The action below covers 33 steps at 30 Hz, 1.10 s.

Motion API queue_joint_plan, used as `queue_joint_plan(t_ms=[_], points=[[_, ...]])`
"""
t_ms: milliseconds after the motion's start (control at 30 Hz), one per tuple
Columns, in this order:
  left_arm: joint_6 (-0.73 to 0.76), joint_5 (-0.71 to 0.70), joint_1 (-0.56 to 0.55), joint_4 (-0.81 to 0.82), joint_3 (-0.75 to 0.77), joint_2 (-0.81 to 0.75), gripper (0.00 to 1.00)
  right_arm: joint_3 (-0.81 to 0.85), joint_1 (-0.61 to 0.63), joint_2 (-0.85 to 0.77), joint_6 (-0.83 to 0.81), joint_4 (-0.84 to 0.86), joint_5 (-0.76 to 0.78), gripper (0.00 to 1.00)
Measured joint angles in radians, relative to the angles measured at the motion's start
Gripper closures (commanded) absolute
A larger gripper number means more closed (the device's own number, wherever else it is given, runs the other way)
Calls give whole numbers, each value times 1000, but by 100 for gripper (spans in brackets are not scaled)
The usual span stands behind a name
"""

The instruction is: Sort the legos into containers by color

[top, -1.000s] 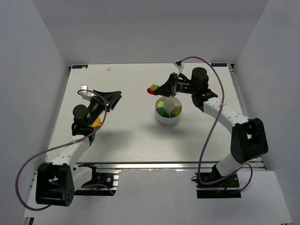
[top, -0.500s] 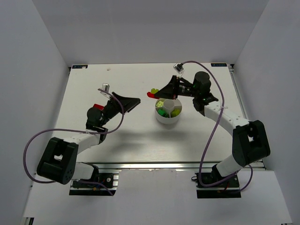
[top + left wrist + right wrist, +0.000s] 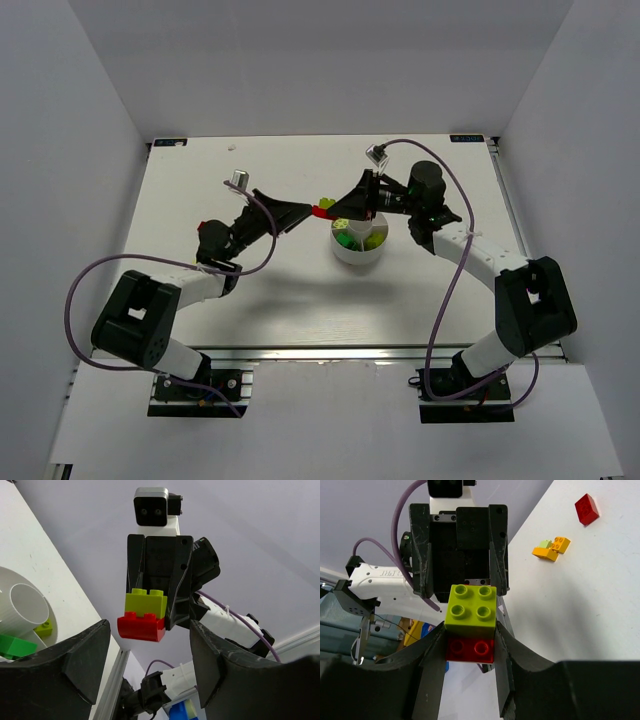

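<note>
My right gripper (image 3: 332, 207) (image 3: 470, 630) is shut on a lime brick (image 3: 471, 603) stacked on a red brick (image 3: 470, 649), held in the air left of the white divided dish (image 3: 357, 256). The stack also shows in the top view (image 3: 323, 208) and the left wrist view (image 3: 143, 615). My left gripper (image 3: 298, 212) (image 3: 148, 626) is open, pointing at the stack, its tips right in front of it. The dish (image 3: 15, 582) holds a green brick (image 3: 11, 645) and a lime brick (image 3: 44, 627) in its wedges.
On the table at the left lie a loose red brick (image 3: 587, 509) (image 3: 212, 229) and a joined yellow-orange and pale green cluster (image 3: 551, 548). The two arms meet tip to tip above the table's middle. White walls enclose the table.
My left arm has swung right and brought its open gripper to the held stack. My right gripper has moved slightly toward the arm bases with the lime and red stack.
</note>
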Motion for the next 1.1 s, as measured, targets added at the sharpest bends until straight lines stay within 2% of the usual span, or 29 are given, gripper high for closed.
queue_joint_plan(t_ms=[100,567,667,700,733,767,833,867,967,1100], points=[[1,0,-9,-1,13,13,28,0,8,0,0,2,4,100],[-23,5,-28,30,13,55,46,0,16,0,1,6,16,100],[-33,10,-31,43,16,65,59,0,17,0,3,8,17,100],[-38,12,-31,46,18,69,64,0,17,0,3,8,17,96],[-42,15,-31,49,20,73,77,0,17,1,3,8,16,91],[-47,18,-31,51,24,79,82,0,16,1,3,8,17,73],[-59,24,-30,58,32,93,97,0,14,1,3,5,22,50],[-65,29,-30,60,37,101,100,0,13,1,2,-2,25,31],[-74,55,-33,58,45,118,100,9,16,1,-28,-36,38,12],[-60,89,-34,54,45,113,100,21,16,1,-71,-75,42,11]])
